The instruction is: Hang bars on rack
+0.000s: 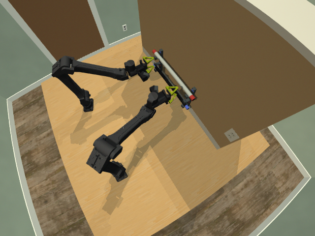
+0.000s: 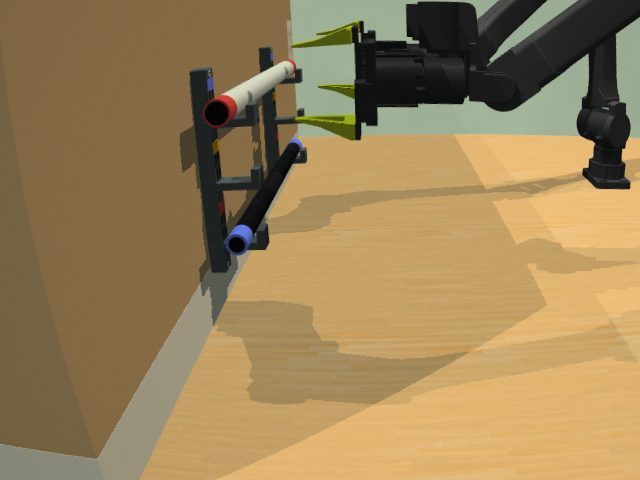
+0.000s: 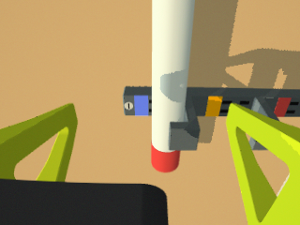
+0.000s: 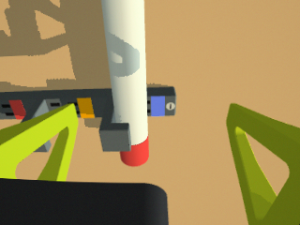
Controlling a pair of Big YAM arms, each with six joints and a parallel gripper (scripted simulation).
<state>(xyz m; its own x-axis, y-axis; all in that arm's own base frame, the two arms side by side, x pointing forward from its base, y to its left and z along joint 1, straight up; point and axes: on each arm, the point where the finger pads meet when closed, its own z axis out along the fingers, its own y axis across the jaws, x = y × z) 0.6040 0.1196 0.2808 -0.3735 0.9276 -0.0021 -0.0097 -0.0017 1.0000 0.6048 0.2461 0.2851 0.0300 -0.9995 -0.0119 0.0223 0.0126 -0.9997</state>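
A white bar with red ends [image 1: 173, 73] [image 2: 258, 85] [image 3: 171, 42] [image 4: 127, 28] lies on the top rack arms, under blue labels [image 2: 210, 83] [image 3: 141, 105] [image 4: 157, 106]. A black bar with blue ends [image 1: 166, 78] [image 2: 273, 180] lies on the bottom arms, under red labels [image 2: 221, 207] [image 3: 282, 107] [image 4: 17, 110]. The middle pair, under orange labels [image 3: 214, 106] [image 4: 85, 108], is empty. My left gripper [image 1: 153, 63] [image 2: 294, 83] [image 3: 152, 112] is open and empty, facing the white bar's left end. My right gripper [image 1: 176, 91] [image 4: 152, 112] is open and empty, facing its right end.
Two dark rack uprights [image 2: 205, 155] stand against the brown wall [image 1: 218, 76] [image 2: 129, 129]. The rack arms have raised front lips. The wooden floor lies below the rack. Both robot arms reach toward the wall side by side.
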